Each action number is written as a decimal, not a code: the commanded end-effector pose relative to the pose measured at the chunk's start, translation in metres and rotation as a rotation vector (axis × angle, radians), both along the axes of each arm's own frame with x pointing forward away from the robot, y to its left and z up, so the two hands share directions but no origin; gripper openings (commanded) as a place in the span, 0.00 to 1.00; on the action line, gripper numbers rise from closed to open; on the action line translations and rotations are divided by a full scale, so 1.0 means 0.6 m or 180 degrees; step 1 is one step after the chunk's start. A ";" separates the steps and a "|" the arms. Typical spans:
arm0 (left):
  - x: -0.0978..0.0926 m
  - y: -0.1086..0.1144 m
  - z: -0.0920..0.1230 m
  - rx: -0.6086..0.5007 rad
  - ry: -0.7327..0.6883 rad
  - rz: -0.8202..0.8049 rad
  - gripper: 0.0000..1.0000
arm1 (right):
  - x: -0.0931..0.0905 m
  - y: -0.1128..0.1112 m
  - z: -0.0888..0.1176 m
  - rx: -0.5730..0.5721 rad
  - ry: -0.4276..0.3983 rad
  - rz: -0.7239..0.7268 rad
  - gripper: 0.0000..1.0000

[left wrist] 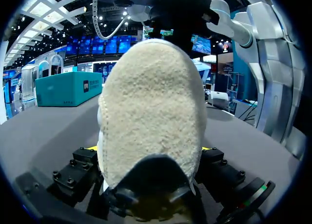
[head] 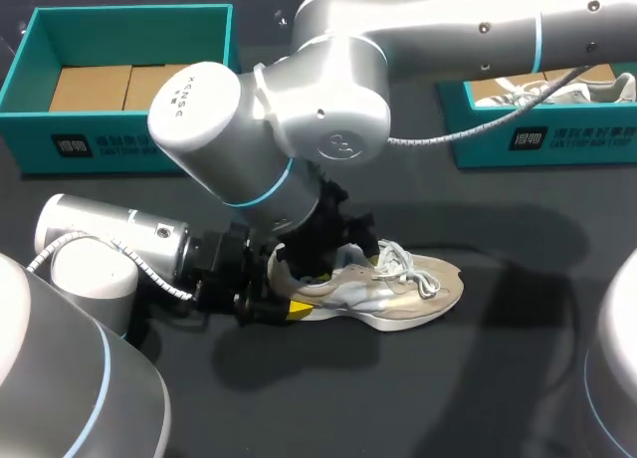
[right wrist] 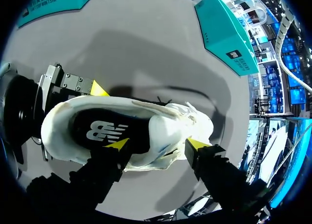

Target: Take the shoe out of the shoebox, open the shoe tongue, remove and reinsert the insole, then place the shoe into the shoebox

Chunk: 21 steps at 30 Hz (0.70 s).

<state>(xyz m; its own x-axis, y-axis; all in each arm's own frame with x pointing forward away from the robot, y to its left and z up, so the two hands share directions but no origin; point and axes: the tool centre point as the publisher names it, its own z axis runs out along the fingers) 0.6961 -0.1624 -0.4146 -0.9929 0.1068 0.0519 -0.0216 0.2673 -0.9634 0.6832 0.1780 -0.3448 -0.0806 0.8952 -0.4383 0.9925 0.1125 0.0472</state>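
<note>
In the head view the shoe (head: 398,289) is lying on its sole on the dark table (head: 518,378), toe pointing toward the view's right. It is sitting well apart from the two teal boxes at the far edge, the left shoebox (head: 129,144) and the right shoebox (head: 557,144), the latter holding a second shoe (head: 597,88). The left arm (head: 109,244) is coming in low from the left, and the left gripper (head: 271,304) is sitting at the shoe's heel, a yellow tip showing just beside the sole. The right arm (head: 338,90) is reaching in from above, and the right gripper (head: 317,257) is hanging right over the shoe's opening, hiding it. In the left wrist view the fleecy heel (left wrist: 151,112) is filling the space between the left gripper's fingers, which are pressing it from both sides, so this gripper is clamping the shoe at the heel. In the right wrist view the shoe is lying directly under the right gripper, with the black insole (right wrist: 105,129) showing inside the opening. Its fingers are standing wide apart, one yellow tip over the near rim of the opening and the other beside the laces (right wrist: 190,114), and they are gripping nothing.
</note>
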 end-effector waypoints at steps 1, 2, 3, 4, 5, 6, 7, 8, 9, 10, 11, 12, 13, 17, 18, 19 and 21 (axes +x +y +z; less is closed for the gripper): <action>0.001 -0.006 -0.004 0.0005 0.0000 0.0002 0.00 | -0.009 -0.002 -0.003 0.0242 -0.1087 -0.2253 0.67; 0.001 -0.006 -0.004 0.0005 0.0000 0.0002 0.00 | -0.009 -0.003 -0.002 0.0243 -0.1072 -0.2260 0.51; 0.001 -0.006 -0.004 0.0005 0.0000 0.0002 0.00 | -0.008 -0.004 -0.001 0.0242 -0.1063 -0.2262 0.48; 0.001 -0.006 -0.004 0.0005 0.0000 0.0002 0.00 | -0.008 -0.006 -0.001 0.0250 -0.1047 -0.2266 0.45; 0.001 -0.006 -0.004 0.0005 0.0000 0.0002 0.00 | -0.007 -0.007 -0.001 0.0251 -0.1032 -0.2271 0.43; 0.001 -0.006 -0.004 0.0005 0.0000 0.0002 0.00 | -0.006 -0.009 0.000 0.0254 -0.1020 -0.2272 0.40; 0.001 -0.006 -0.004 0.0005 0.0000 0.0002 0.00 | -0.004 -0.010 0.000 0.0259 -0.1002 -0.2277 0.37; 0.001 -0.006 -0.004 0.0005 0.0000 0.0002 0.00 | -0.004 -0.010 0.001 0.0258 -0.0989 -0.2280 0.34; 0.001 -0.006 -0.004 0.0005 0.0000 0.0002 0.00 | -0.003 -0.010 0.003 0.0258 -0.0972 -0.2273 0.29; 0.001 -0.006 -0.004 0.0005 0.0000 0.0002 0.00 | -0.002 -0.010 0.005 0.0261 -0.0941 -0.2262 0.26; 0.001 -0.006 -0.004 0.0005 0.0000 0.0002 0.00 | -0.001 -0.011 0.007 0.0260 -0.0916 -0.2263 0.23; 0.001 -0.006 -0.004 0.0005 0.0000 0.0002 0.00 | 0.000 -0.012 0.009 0.0275 -0.0874 -0.2239 0.22; 0.001 -0.006 -0.004 0.0005 0.0000 0.0002 0.00 | 0.002 -0.013 0.011 0.0286 -0.0800 -0.2197 0.22; 0.001 -0.006 -0.004 0.0005 0.0000 0.0002 0.00 | 0.009 -0.025 0.022 0.0334 -0.0548 -0.2097 0.01; 0.001 -0.006 -0.004 0.0005 0.0000 0.0002 0.00 | 0.009 -0.030 0.027 0.0371 -0.0496 -0.2081 0.00; 0.001 -0.006 -0.004 0.0005 0.0000 0.0002 0.00 | 0.010 -0.037 0.032 0.0413 -0.0440 -0.2034 0.00; 0.001 -0.006 -0.004 0.0005 0.0000 0.0002 0.00 | 0.012 -0.048 0.046 0.0441 -0.0379 -0.1957 0.00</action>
<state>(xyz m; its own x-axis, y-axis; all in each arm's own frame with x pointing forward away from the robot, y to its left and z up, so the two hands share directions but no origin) 0.6961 -0.1626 -0.4145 -0.9929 0.1068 0.0520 -0.0217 0.2673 -0.9634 0.6914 0.1691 -0.3285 0.0359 0.9272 -0.3729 0.9980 -0.0526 -0.0346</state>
